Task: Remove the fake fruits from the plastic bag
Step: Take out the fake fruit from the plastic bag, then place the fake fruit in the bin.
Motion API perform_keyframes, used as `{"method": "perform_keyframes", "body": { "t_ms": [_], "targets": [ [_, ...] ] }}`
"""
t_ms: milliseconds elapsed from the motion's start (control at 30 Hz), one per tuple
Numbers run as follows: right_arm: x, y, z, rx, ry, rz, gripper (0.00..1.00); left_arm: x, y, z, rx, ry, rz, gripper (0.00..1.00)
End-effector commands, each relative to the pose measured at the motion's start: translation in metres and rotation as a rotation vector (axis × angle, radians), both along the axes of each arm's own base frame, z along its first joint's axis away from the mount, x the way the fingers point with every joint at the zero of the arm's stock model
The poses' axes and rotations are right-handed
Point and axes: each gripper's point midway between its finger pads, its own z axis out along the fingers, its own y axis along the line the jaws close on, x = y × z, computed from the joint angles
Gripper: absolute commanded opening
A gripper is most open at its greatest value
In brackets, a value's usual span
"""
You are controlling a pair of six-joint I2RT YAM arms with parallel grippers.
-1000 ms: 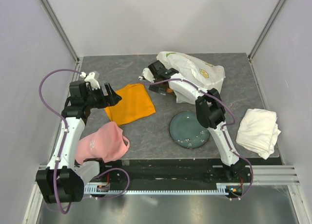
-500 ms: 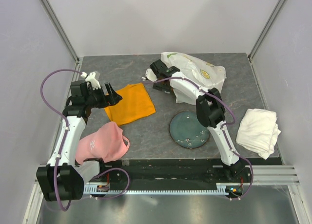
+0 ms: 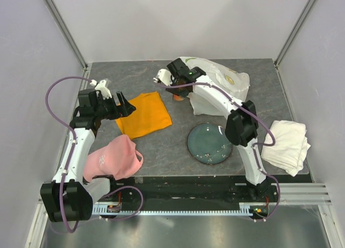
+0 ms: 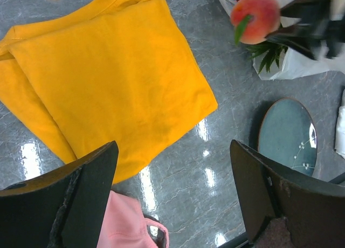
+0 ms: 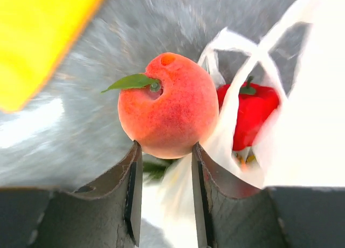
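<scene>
The peach [image 5: 167, 105] is gripped at its sides by the right hand [image 5: 165, 148], whose fingers are clenched on it. It is held just outside the mouth of the plastic bag [image 5: 302, 124], where the red pepper [image 5: 253, 110] is seen behind it. Bare tabletop [image 3: 161, 145] lies below and toward the orange cloth [image 4: 108, 81], so a set-down there is judged nearest (the plate [image 3: 209, 143] sits closer to the arm's base). The left hand [image 4: 173, 151] is seen released above the cloth, well apart from the bag.

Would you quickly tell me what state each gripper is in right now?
Left gripper: open, holding nothing.
Right gripper: closed on the peach.
</scene>
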Motion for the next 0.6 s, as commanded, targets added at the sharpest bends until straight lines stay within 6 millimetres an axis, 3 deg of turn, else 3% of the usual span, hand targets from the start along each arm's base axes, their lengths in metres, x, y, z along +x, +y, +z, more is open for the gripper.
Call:
{"method": "perform_keyframes", "body": {
  "t_ms": [0,67,100,133,167,200,233,267,300,333,367,400,433,500,567],
  "targets": [
    [-0.043,0.022,0.084,0.252,0.027,0.043,0.22,0.004,-0.005,0.009,-0.043,-0.029,-0.004,0.91],
    [-0.069,0.021,0.11,0.332,0.064,0.054,0.22,0.003,-0.004,0.009,-0.043,-0.03,-0.003,0.91],
    [-0.084,0.018,0.102,0.341,0.117,0.065,0.22,0.003,-0.005,0.009,-0.043,-0.03,-0.004,0.91],
    [-0.109,0.021,0.126,0.42,0.139,0.123,0.23,0.002,-0.005,0.008,-0.044,-0.027,-0.004,0.91],
    [-0.122,0.018,0.128,0.443,0.168,0.132,0.24,0.002,-0.005,0.007,-0.046,-0.025,-0.006,0.91],
    [-0.142,0.009,0.108,0.425,0.239,0.131,0.24,0.002,-0.006,0.007,-0.048,-0.025,-0.007,0.91],
    [-0.162,0.001,0.127,0.468,0.229,0.161,0.24,0.002,-0.006,0.007,-0.051,-0.022,-0.008,0.91],
    [-0.174,-0.007,0.124,0.467,0.244,0.164,0.24,0.002,-0.007,0.006,-0.054,-0.02,-0.01,0.91],
    [-0.193,-0.02,0.097,0.429,0.31,0.15,0.24,0.001,-0.007,0.006,-0.055,-0.02,-0.012,0.91],
    [-0.209,-0.029,0.107,0.455,0.298,0.169,0.25,0.001,-0.008,0.006,-0.057,-0.022,-0.015,0.91],
    [-0.22,-0.036,0.101,0.455,0.314,0.168,0.25,0.001,-0.008,0.006,-0.059,-0.023,-0.018,0.91],
    [-0.233,-0.045,0.081,0.435,0.365,0.152,0.25,0.001,-0.008,0.005,-0.061,-0.021,-0.019,0.91],
    [-0.242,-0.05,0.082,0.45,0.363,0.152,0.26,0.001,-0.009,0.005,-0.063,-0.024,-0.022,0.91],
    [-0.25,-0.055,0.058,0.448,0.395,0.127,0.26,0.001,-0.01,0.004,-0.069,-0.025,-0.026,0.91],
    [-0.249,-0.055,0.049,0.454,0.393,0.119,0.26,0.001,-0.011,0.004,-0.075,-0.021,-0.033,0.91]
  ]
}}
